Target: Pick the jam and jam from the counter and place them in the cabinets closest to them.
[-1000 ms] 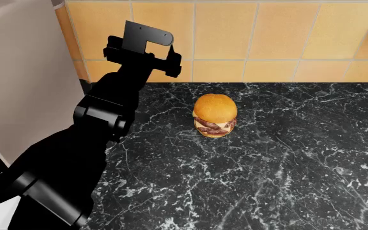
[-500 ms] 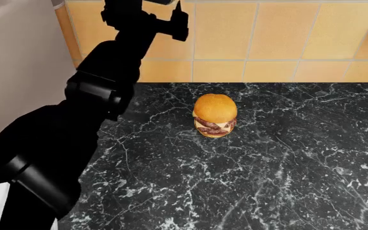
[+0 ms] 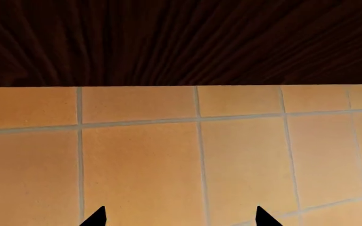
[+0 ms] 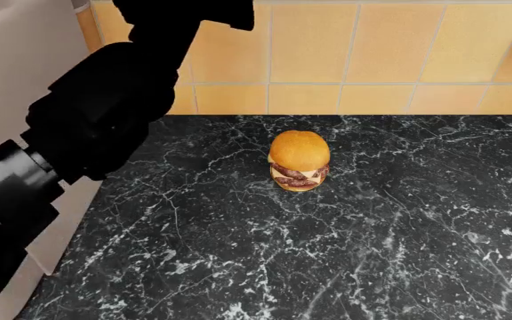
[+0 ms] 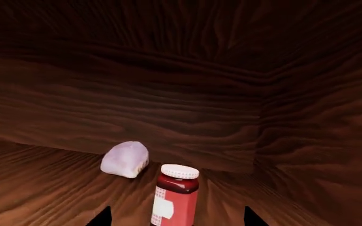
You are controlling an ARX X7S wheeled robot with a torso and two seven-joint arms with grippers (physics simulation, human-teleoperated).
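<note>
One jam [image 5: 176,195], a red jar with a pale lid and white label, stands upright on the wooden floor of a cabinet [image 5: 137,84] in the right wrist view. My right gripper [image 5: 176,217] is open, its tips wide on either side of the jar with gaps showing. My left gripper [image 3: 179,217] is open and empty, facing orange wall tiles just below a dark wood cabinet [image 3: 181,42]. In the head view my left arm [image 4: 105,113] reaches up past the top edge. No jam shows on the counter [image 4: 372,253]; the other jam is out of view.
A burger [image 4: 299,160] sits mid-counter near the tiled wall [image 4: 372,53]. A pale panel [image 4: 16,67] stands at the counter's left end. Inside the cabinet a whitish lump [image 5: 126,159] lies behind the jar, near the back wall.
My left arm has swung upward; its gripper has risen out of the top of the head view. The burger has not moved.
</note>
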